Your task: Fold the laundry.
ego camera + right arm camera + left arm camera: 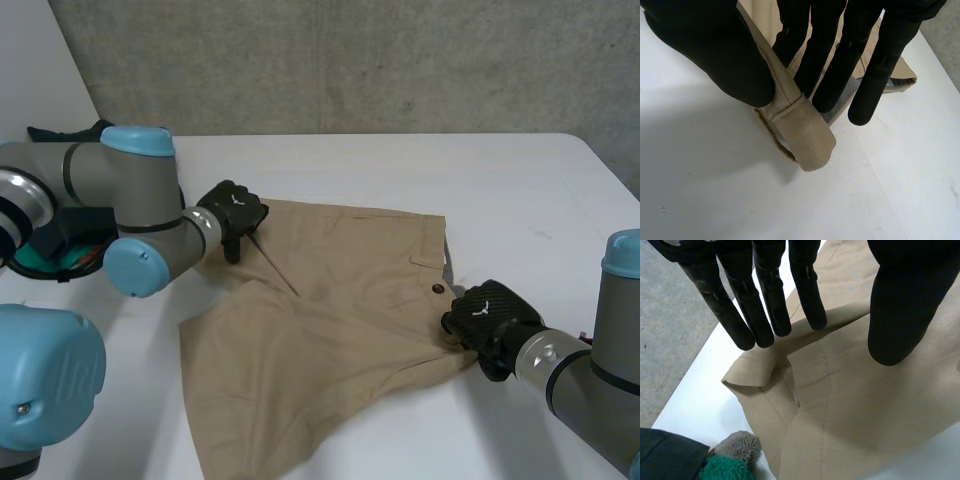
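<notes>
A khaki garment (330, 320) lies spread on the white table (500, 190), with a button at its waistband on the right. My left hand (232, 210) hovers over its far left corner. In the left wrist view its fingers (765, 300) are straight, the thumb stands apart, and a folded corner of the cloth (850, 405) lies below them, not held. My right hand (490, 318) is at the garment's right edge. Its thumb (715, 45) and fingers pinch the end of the waistband (805, 135), lifted a little off the table.
A pile of dark and green cloth (60, 250) lies at the table's left, just behind my left arm. A green and grey fuzzy piece (730, 460) lies next to the garment's corner. The table's right edge (610, 170) is near.
</notes>
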